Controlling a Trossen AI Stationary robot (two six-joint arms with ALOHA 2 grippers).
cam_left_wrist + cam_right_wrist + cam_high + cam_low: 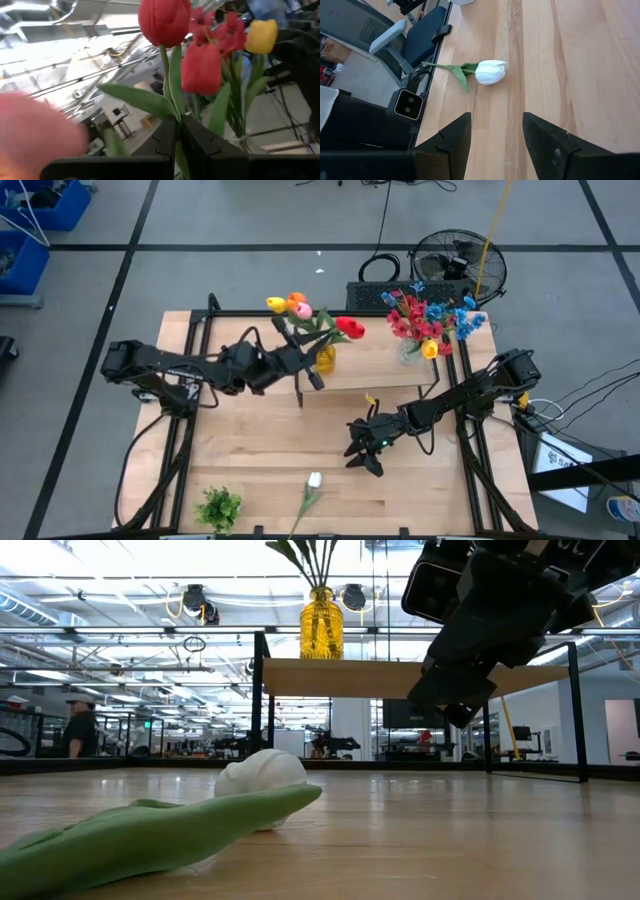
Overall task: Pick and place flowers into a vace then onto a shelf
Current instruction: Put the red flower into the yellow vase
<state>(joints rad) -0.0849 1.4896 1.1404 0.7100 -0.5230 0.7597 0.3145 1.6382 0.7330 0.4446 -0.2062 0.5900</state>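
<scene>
Low view: tabletop [480, 840], busy workshop behind

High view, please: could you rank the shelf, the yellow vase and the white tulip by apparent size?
1. Shelf, clearly largest.
2. White tulip, counting its stem.
3. Yellow vase, partly hidden by flowers; close to the tulip, so unsure.

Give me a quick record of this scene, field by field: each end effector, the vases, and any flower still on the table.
left end effector: shut on red tulip stem, at yellow vase
right end effector: open, above tabletop, facing white tulip
yellow vase: on shelf
clear vase: on shelf, holds flowers
white tulip: lying on tabletop
</scene>
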